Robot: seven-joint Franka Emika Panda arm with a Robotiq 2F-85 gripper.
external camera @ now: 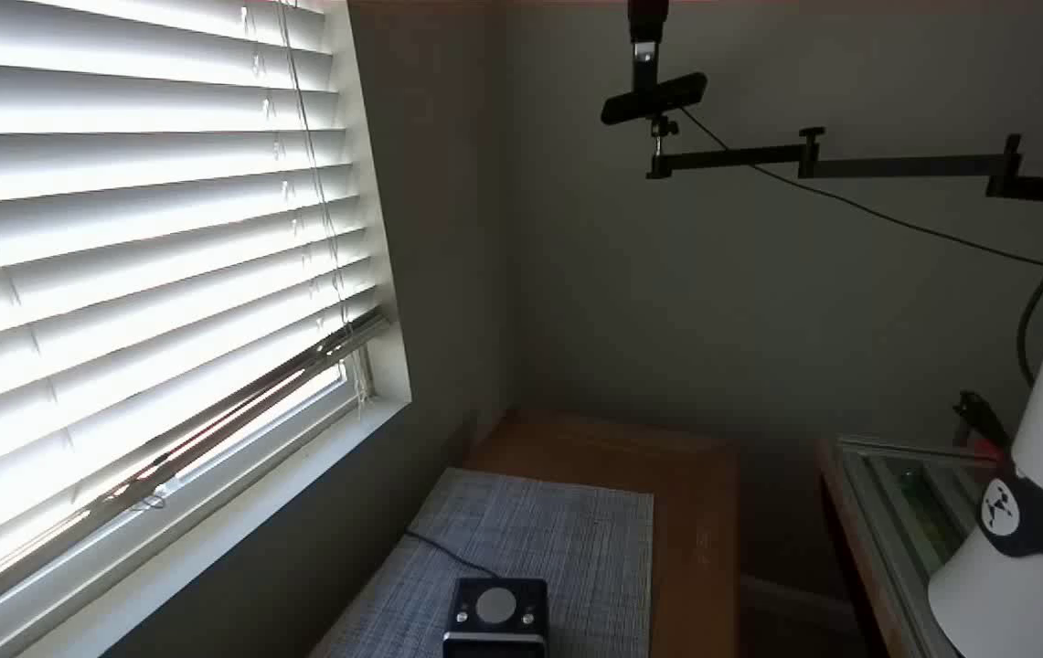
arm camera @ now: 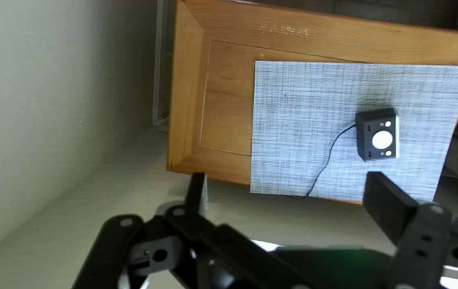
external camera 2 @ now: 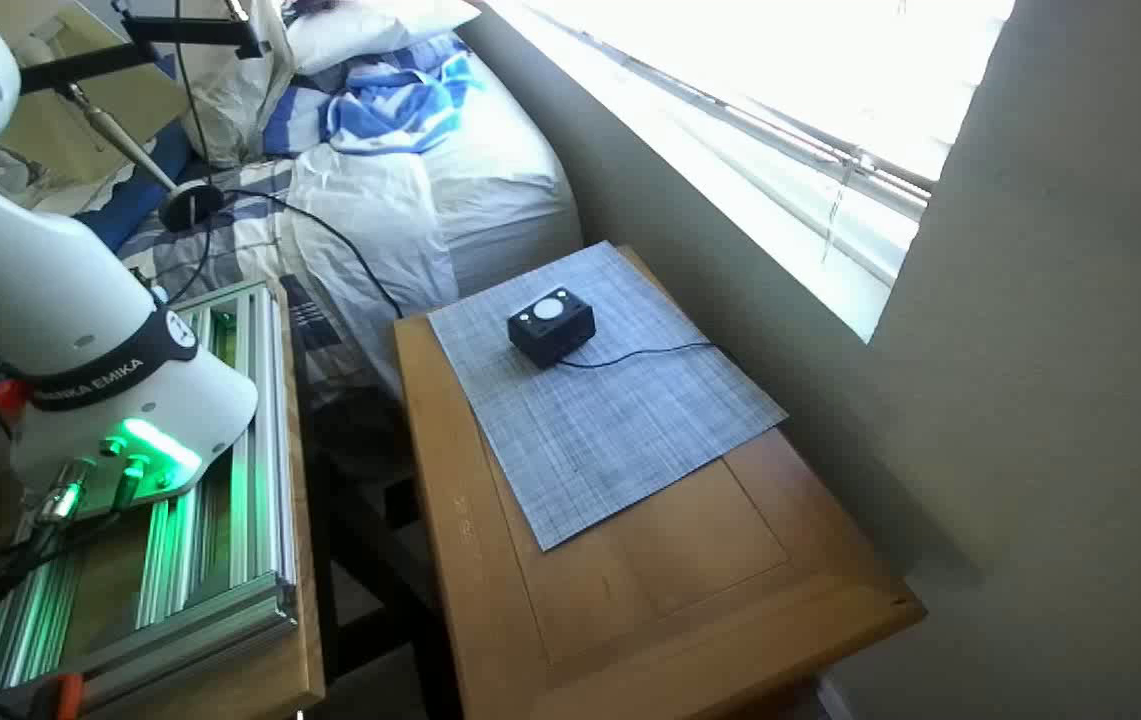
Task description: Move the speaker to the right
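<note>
The speaker (arm camera: 376, 138), a small black box with a round pale disc and two small pale spots on its top, rests on a grey woven mat (arm camera: 293, 104). Both exterior views show the speaker (external camera: 495, 614) (external camera 2: 552, 330) as well, with a thin dark cable (arm camera: 329, 154) running from it across the mat. In the wrist view my gripper (arm camera: 286, 176) is open, its two black fingers wide apart and nothing between them. The speaker appears beyond the right-hand finger, apart from it. Only the first exterior view takes in part of the gripper.
The mat lies on a wooden table (external camera 2: 670, 620) beside a wall with a blind-covered window (external camera: 146, 256). A bed (external camera 2: 500, 190) stands at one end. The white arm's base (external camera 2: 130, 420) sits on a separate metal-framed stand (external camera 2: 270, 440), across a gap from the table.
</note>
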